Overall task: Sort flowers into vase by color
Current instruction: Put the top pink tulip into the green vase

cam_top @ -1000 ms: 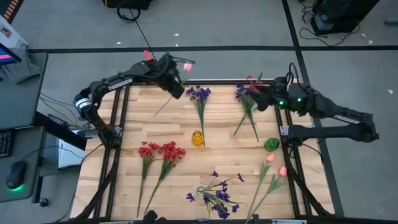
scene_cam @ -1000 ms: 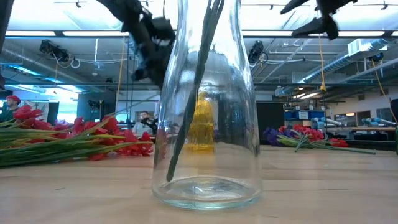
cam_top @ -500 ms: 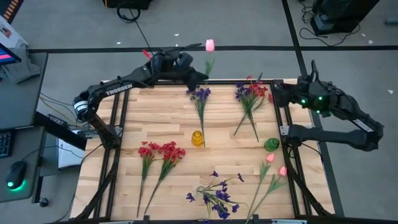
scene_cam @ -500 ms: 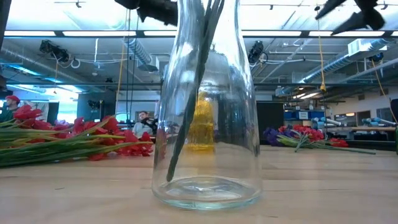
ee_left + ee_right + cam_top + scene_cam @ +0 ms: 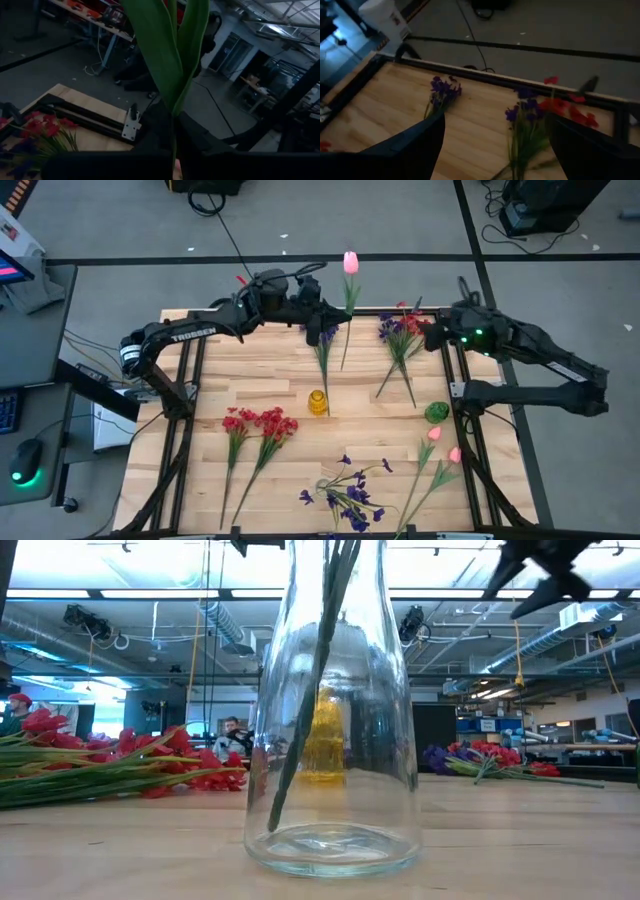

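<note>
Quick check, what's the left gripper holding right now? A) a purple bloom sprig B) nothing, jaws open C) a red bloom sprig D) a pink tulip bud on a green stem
D: in the high view the left gripper is shut on the stem of the pink tulip bud, lifted near the table's far edge, and its wrist view shows green leaves rising from between its fingers.

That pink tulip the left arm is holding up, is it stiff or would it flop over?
Probably fairly stiff: the pink tulip stands out from the left tool, its stem looking nearly straight. It seems light, being pinched only at the thin stem. The top-heavy bud might sway when moved.
</note>
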Action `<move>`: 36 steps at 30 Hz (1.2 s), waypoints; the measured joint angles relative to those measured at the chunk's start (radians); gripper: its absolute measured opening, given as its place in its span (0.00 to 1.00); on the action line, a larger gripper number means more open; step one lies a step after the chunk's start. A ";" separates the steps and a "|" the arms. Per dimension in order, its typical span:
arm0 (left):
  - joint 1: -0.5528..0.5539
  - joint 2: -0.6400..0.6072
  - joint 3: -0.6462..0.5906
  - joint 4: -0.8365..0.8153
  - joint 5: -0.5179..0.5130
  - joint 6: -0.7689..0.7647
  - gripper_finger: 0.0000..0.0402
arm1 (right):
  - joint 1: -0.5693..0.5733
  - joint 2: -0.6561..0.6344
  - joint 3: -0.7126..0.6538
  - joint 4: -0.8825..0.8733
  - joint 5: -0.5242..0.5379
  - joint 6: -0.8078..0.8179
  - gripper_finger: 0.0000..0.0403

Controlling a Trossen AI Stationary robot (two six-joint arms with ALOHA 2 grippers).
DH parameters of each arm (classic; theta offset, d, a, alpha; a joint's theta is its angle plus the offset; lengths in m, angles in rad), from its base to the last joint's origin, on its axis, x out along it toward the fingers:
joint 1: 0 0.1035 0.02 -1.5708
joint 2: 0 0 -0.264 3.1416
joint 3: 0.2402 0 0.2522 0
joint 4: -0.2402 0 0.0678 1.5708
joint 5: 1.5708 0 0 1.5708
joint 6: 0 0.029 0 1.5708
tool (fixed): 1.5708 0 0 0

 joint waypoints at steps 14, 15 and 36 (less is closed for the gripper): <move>-0.006 0.000 0.000 0.051 0.041 0.051 0.03 | 0.000 0.197 0.008 0.190 -0.262 -0.100 0.87; -0.006 0.003 0.000 0.052 0.044 0.052 0.03 | 0.000 0.201 0.008 0.210 -0.292 -0.090 0.87; -0.005 0.013 0.000 0.056 0.063 0.049 0.03 | 0.058 0.197 0.011 0.734 -0.404 -0.065 0.87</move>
